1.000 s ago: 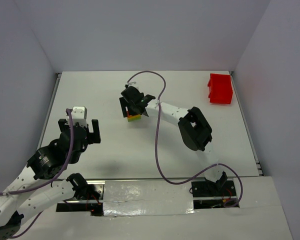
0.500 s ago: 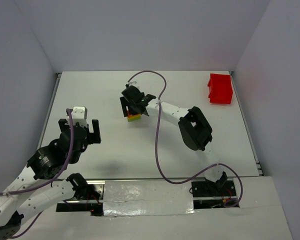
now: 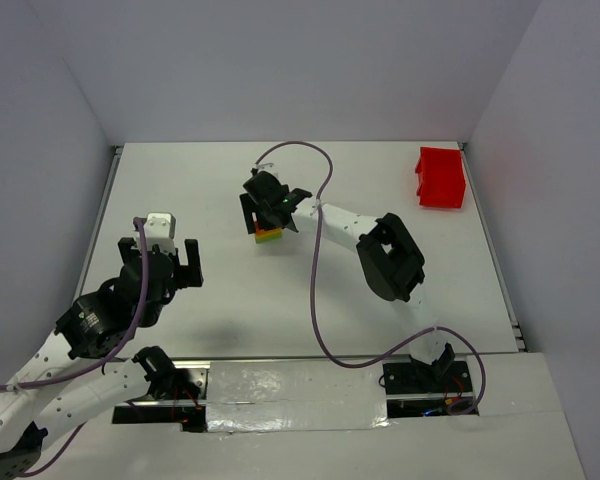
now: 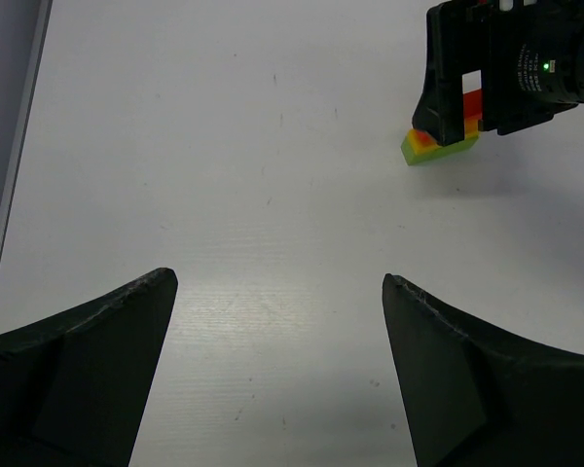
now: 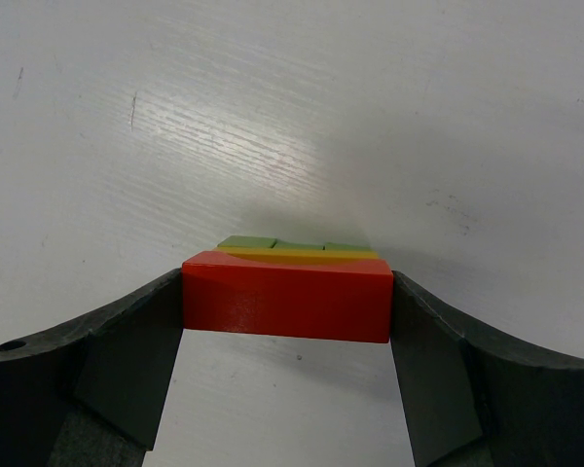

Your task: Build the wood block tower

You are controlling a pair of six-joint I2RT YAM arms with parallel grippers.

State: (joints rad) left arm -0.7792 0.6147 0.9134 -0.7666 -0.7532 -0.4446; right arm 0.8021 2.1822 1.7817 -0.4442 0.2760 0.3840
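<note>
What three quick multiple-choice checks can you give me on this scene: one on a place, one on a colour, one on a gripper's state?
1. Where does the red bin stand?
A) at the far right corner of the table
B) between the arm bases
C) under the left arm

2. What colour is the block between the fingers of the right gripper?
A) teal
B) red
C) blue

3. How is the left gripper?
A) shut on a block
B) open, holding nothing
C) out of view

Answers:
1 A: the top view shows it close to the far right walls.
2 B: the right wrist view shows a red block touching both fingers, above the green and yellow stack.
3 B: the left wrist view shows its fingers wide apart over bare table.
</note>
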